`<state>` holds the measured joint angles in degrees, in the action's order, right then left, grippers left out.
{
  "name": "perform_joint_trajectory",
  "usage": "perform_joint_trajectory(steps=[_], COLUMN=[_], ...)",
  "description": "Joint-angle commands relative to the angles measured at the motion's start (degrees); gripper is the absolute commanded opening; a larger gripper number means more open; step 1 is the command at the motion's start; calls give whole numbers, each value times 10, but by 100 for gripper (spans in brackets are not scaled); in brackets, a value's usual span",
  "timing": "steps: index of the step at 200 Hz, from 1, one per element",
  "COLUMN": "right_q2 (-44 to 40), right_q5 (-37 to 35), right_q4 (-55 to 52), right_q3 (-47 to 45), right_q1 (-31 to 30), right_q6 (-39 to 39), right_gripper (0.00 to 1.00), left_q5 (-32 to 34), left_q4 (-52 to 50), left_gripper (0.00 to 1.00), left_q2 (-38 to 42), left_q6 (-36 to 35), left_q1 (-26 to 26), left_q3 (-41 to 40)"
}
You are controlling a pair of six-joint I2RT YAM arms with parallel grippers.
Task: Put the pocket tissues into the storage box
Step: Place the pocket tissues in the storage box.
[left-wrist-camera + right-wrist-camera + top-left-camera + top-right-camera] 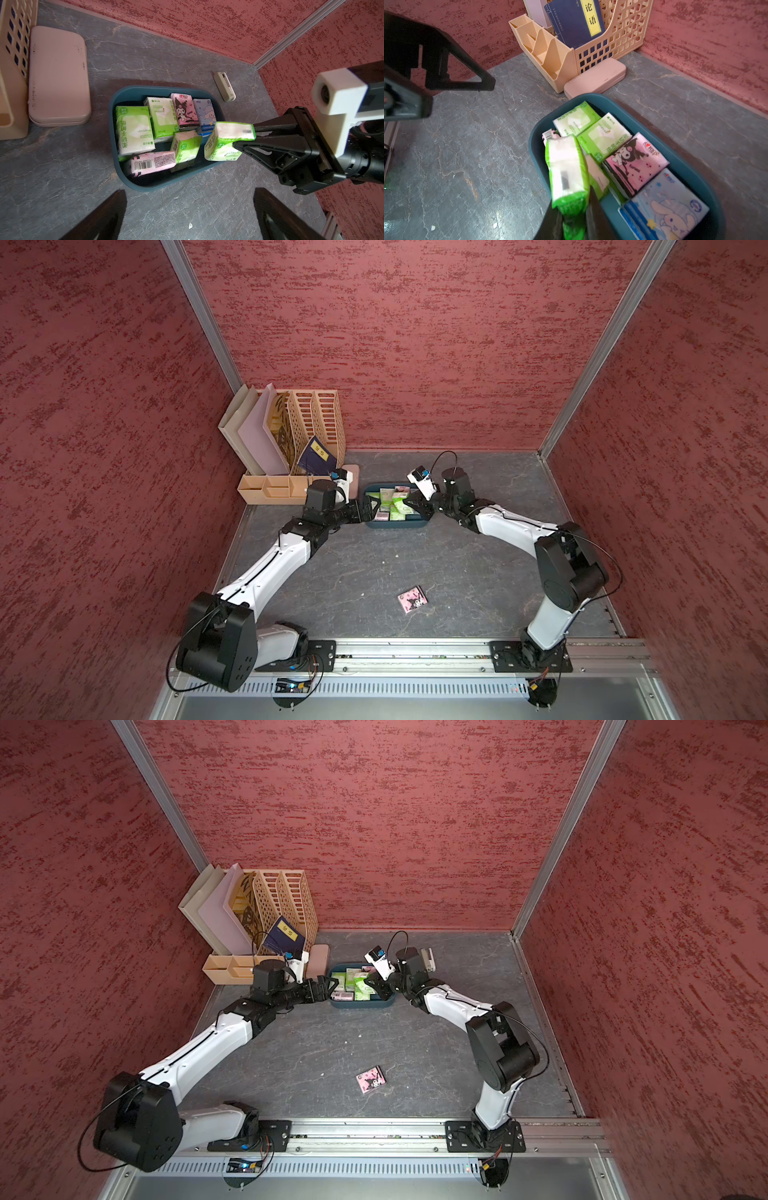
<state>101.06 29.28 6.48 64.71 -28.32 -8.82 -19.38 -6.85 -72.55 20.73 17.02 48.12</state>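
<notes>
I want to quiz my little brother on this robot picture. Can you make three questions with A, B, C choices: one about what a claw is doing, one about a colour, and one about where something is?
1. The left claw is:
A. wide open and empty
B. shut on a packet
C. shut with nothing in it

2. The tissue packet in the right claw is:
A. pink
B. blue
C. green

3. The pink packet outside the storage box lies:
A. in the left claw
B. on the table, apart from the box
C. in the right claw

Answers:
1 A, it gapes wide with nothing in it.
2 C, green wrap shows in both wrist views.
3 B, it lies alone on the table in both top views.
</notes>
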Motion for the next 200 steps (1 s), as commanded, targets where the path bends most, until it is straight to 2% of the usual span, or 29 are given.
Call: perform_joint_trajectory(steps=[1, 102, 129, 163, 177, 200], right_q2=[6, 100, 115, 110, 113, 112], right_q5=[-7, 23, 50, 54, 63, 53], right_q4=[25, 57, 76, 123, 101, 24], right_q3=[-1, 39, 43, 0, 4, 22], right_q1=[-2, -7, -11, -17, -16, -17], right_q6=[7, -7, 20, 59, 65, 58], right_gripper=[0, 0, 0, 0, 0, 32], left_q5=[-8, -2, 0, 0, -1, -3], left_q4=[-1, -9, -10, -10, -8, -13], left_gripper=[100, 100, 100, 100, 100, 100], left_q2=[0, 5, 5, 3, 1, -2], left_q6=[-5, -9, -9, -9, -9, -12], left_q1=[-4, -4, -5, -5, -5, -5], left_q3=[15, 12, 14, 12, 13, 18])
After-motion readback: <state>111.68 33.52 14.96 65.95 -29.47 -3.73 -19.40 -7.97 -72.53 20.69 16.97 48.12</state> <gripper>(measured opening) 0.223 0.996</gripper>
